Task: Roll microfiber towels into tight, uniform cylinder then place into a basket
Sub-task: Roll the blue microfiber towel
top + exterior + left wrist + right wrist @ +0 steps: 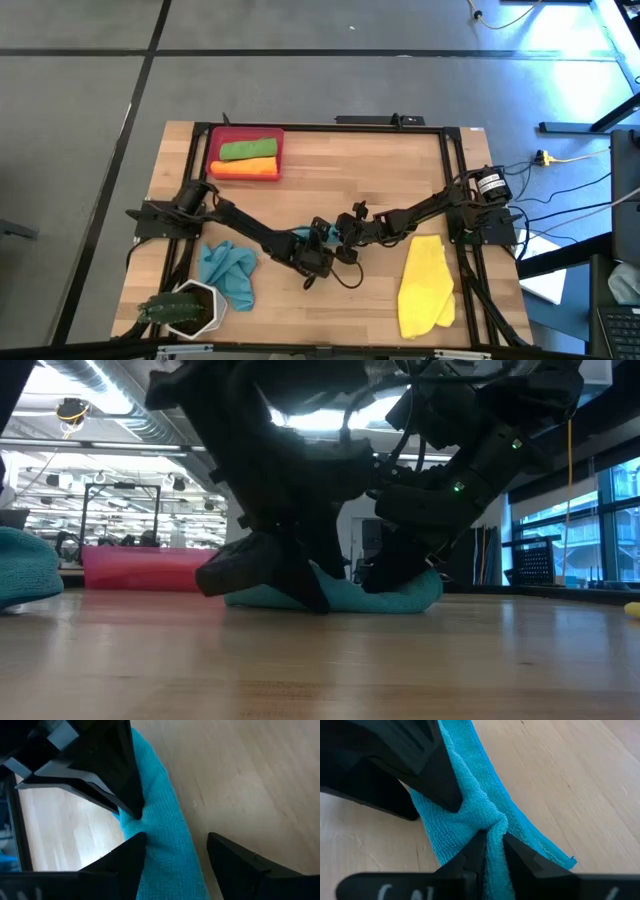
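- From above: both arms meet at the middle of the wooden table (380, 170) over a teal towel (308, 236) that's mostly buried under them. The left gripper (318, 256) and right gripper (340, 232) sit right next to each other
- The red basket (214, 150) is at the far left corner with a rolled green towel (248, 150) and a rolled orange towel (244, 168) lying side by side inside
- A second teal towel (228, 270) lies crumpled near the left front, just beside a white hexagonal pot with a plant (190, 306). A yellow towel (426, 285) lies loose on the right side
- Table-level: the teal towel (400, 596) is a low lump on the wood with both dark grippers pressed down on it, basket (140, 568) well behind
- Left wrist cam: left gripper (175, 845) has its fingers spread apart, straddling the teal towel (165, 845), which runs between them as a narrow roll, so not clamped
- Right wrist cam: right gripper (491, 842) is pinched tight on a raised fold of the teal towel (470, 805), with the other arm's dark finger touching the cloth just beyond
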Robot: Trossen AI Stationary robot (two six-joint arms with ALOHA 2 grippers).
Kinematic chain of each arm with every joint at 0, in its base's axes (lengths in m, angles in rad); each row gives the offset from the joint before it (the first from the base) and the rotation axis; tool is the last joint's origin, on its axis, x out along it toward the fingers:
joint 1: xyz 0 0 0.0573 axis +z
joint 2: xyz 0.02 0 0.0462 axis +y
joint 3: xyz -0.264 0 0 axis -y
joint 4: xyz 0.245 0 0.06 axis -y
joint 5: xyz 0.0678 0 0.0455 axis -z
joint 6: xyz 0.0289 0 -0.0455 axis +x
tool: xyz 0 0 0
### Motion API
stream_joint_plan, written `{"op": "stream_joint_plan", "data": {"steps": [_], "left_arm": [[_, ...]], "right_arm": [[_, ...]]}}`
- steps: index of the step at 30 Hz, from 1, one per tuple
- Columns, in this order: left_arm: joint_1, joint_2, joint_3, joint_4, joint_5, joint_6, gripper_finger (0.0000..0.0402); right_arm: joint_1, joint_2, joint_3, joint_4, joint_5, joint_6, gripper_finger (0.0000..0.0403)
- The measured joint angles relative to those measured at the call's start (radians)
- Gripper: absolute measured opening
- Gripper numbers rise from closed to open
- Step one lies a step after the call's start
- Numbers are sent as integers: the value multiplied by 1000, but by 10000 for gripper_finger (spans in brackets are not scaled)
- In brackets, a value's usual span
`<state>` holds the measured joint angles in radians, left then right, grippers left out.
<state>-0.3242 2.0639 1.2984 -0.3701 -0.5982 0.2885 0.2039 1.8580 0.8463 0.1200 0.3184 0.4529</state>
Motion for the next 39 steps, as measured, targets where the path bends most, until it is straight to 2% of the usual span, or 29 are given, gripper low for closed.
{"op": "stream_joint_plan", "data": {"steps": [4, 10, 19, 24, 31, 39], "left_arm": [[16, 37, 54, -78, -5, -63, 206], [52, 59, 58, -105, -8, -149, 206], [63, 62, 56, -113, -15, -174, 198], [67, 63, 54, -118, -9, -182, 147], [82, 65, 51, -124, 21, -181, 21], [87, 65, 50, -123, 17, -170, 5]], "right_arm": [[0, 0, 0, -1, -5, 12, 60], [0, 0, 0, -2, -15, 12, 60], [0, 1, 0, 1, -26, 6, 60], [0, -13, -1, 7, -25, -8, 60], [3, -89, -2, -17, -10, -17, 60], [16, -250, -2, -211, 7, -13, 60]]}}
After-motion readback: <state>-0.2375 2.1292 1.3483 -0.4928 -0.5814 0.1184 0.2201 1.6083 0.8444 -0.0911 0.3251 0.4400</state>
